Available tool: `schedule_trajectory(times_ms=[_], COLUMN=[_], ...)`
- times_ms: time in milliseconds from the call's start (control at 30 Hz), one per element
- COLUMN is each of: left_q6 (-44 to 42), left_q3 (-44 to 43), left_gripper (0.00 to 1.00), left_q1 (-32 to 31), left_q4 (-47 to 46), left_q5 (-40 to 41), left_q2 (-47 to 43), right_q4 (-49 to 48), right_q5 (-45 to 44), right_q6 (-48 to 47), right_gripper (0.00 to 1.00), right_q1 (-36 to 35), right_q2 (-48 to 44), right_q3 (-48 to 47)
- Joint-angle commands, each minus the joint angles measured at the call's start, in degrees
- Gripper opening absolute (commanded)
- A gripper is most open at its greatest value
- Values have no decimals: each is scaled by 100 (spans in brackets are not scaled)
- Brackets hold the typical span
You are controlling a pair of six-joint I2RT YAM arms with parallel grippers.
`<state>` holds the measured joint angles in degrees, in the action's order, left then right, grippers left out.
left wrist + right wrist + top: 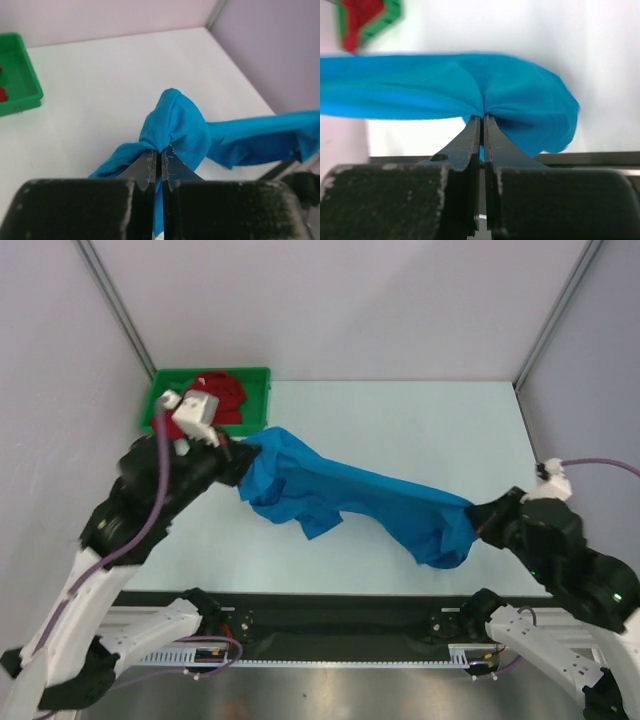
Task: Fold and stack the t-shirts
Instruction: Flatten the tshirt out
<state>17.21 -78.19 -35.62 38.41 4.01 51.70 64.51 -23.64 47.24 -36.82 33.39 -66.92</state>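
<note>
The bright blue t-shirt (350, 498) hangs stretched between my two grippers above the table, bunched and sagging in the middle. My left gripper (236, 452) is shut on its left end, seen in the left wrist view (160, 151) with blue cloth (176, 125) pinched at the fingertips. My right gripper (478, 516) is shut on its right end, seen in the right wrist view (482, 117) with blue cloth (520, 95) bulging past the tips. The red t-shirt (222, 395) lies crumpled in the green tray (258, 380) at the back left.
The green tray also shows in the left wrist view (20, 85) and, with the red shirt, in the right wrist view (365, 20). Walls and frame posts (115, 300) enclose the white table (420, 430). A black rail (330, 625) runs along the near edge.
</note>
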Motion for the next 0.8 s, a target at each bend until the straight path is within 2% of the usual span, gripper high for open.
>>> schedule_trajectory(times_ms=[0, 33, 67, 200, 300, 367, 433, 467, 567, 633, 700, 733, 767], left_q6=[-227, -210, -175, -87, -17, 80, 133, 220, 151, 98, 116, 107, 72], left_q3=[59, 15, -46, -529, -758, -855, -1013, -1205, -1522, -1988, -2452, -2594, -2718], left_gripper=[0, 0, 0, 0, 0, 0, 0, 0, 0, 0, 0, 0, 1], left_q1=[-16, -16, -7, -7, -16, -15, -7, -7, 11, 238, 658, 800, 924], left_q4=[281, 316, 351, 465, 535, 649, 755, 912, 1010, 1002, 914, 766, 686], left_q5=[-611, -725, -970, -1341, -1219, -676, -88, 559, 1354, 1313, 910, 656, 340], left_q2=[-651, -975, -1082, -1312, -1295, -1172, -804, -384, 443, 1397, 2025, 2707, 3009], right_q4=[528, 536, 545, 335, 71, -52, -53, -70, -367, -605, -1070, -1499, -1773], right_q5=[-246, -299, -421, -545, -510, -720, -922, -1193, -1668, -1819, -1497, -772, -287], right_q6=[-364, -417, -557, -918, -1076, -1086, -1016, -972, -989, -1085, -1331, -1410, -1541], right_gripper=[0, 0, 0, 0, 0, 0, 0, 0, 0, 0, 0, 0, 0], right_q1=[-10, -1, -1, 17, 17, 8, -10, -10, -1, 173, 568, 1284, 1665], right_q2=[-279, -271, -263, -105, 36, 176, 396, 666, 1133, 1713, 2300, 2461, 2584], right_q3=[-935, -1120, -1522, -2114, -2177, -2054, -2001, -1879, -1572, -1456, -1325, -1237, -949])
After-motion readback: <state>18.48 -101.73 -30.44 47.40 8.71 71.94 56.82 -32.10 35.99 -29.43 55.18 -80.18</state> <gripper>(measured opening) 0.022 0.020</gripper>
